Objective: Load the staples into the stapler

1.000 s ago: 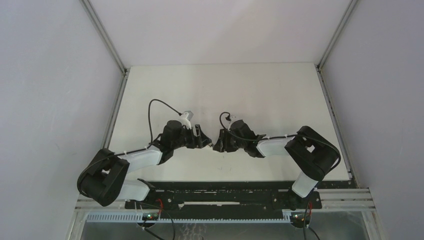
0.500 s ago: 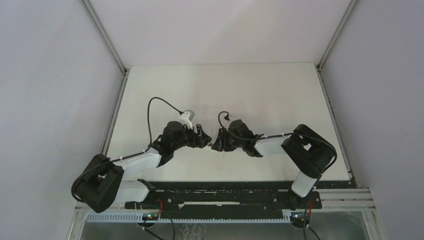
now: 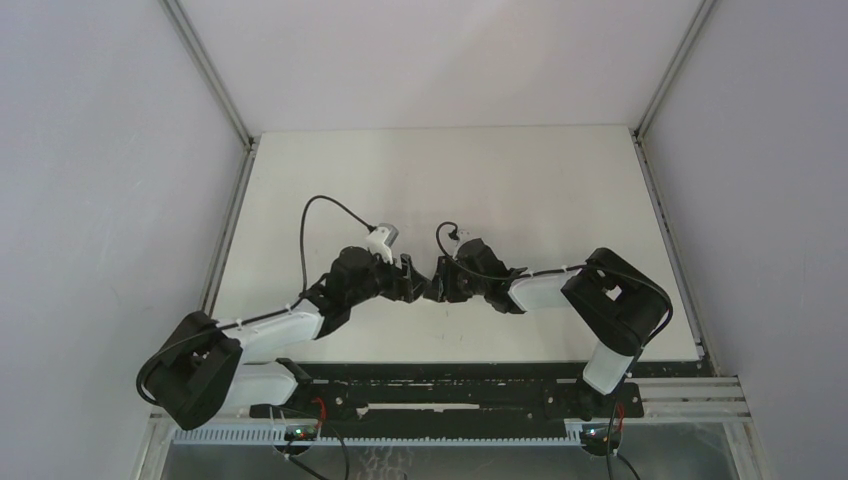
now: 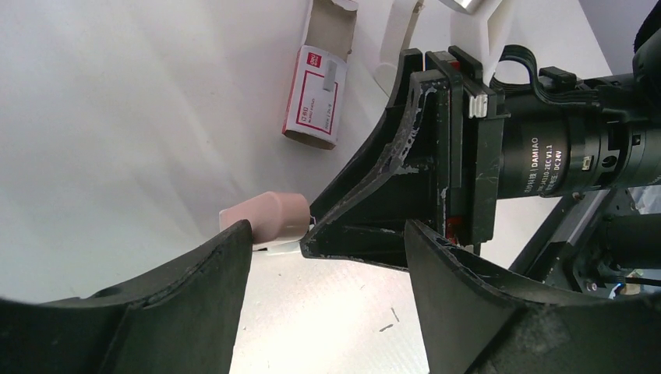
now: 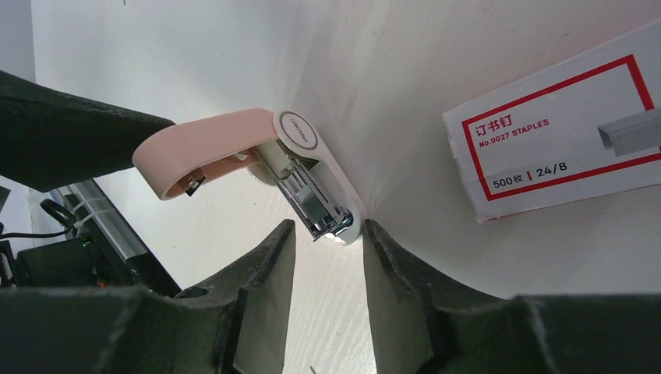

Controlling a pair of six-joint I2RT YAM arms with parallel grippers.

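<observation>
Left arm [image 3: 270, 325] and right arm [image 3: 545, 290] reach inward, tips nearly meeting at mid-span.
Left gripper [image 3: 407, 278] fingers spread wide; right gripper [image 3: 437, 284] fingers at a slim gap, can't tell from wrist view if clamped.

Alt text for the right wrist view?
Small pink-and-white stapler, top swung open and metal magazine exposed, lies with its end between the open fingers of the right hand. A white, red-bordered staples box sits beside it on the white table.

Matt plastic stapler [image 5: 209, 148], shiny metal channel; cardboard staples [image 5: 546, 167].
</observation>
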